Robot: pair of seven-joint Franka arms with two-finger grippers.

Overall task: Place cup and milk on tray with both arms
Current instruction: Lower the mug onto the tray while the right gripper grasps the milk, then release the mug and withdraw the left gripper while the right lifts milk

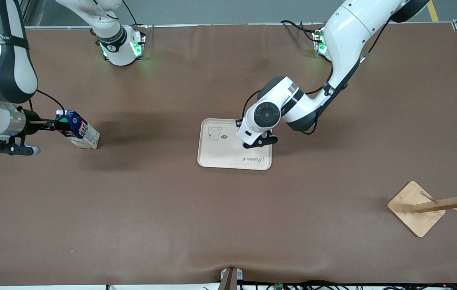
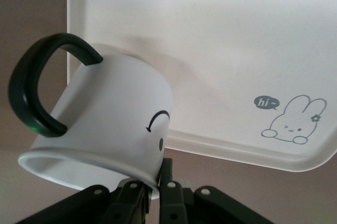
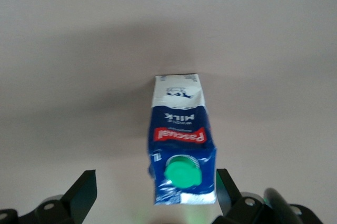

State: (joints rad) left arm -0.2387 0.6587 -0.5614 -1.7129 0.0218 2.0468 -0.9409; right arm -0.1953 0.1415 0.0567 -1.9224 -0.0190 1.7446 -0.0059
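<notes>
Over the tray's (image 1: 212, 155) edge, left gripper (image 1: 259, 141) apparently pinches the cup (image 2: 105, 124).

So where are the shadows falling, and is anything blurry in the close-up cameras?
Front view: soft dark shadows spread on the brown table beside the milk toward the tray. Left wrist view: the cup throws a faint shadow on the tray, and its rim near the lens looks soft. Right wrist view: a broad shadow band lies above the carton.
</notes>
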